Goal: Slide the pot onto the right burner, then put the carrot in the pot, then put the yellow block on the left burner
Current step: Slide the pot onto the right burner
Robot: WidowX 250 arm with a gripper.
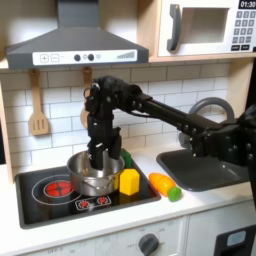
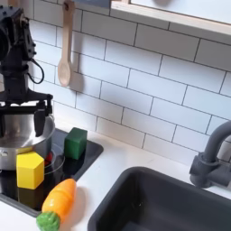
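White tiled wall backs a glossy black cooktop (image 1: 40, 205). Pot (image 1: 92, 176) sits across its middle, between the burners. Gripper (image 1: 97, 156) reaches down into the pot; its jaws are open. Carrot (image 2: 56, 200) lies off the cooktop's edge, yellow block (image 2: 30, 170) beside the pot.

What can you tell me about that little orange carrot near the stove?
The carrot is a stubby orange toy, plastic by its look, with a green cap end. It lies on its side on the white counter, just off the black cooktop corner, near the yellow block. Nothing grips it.
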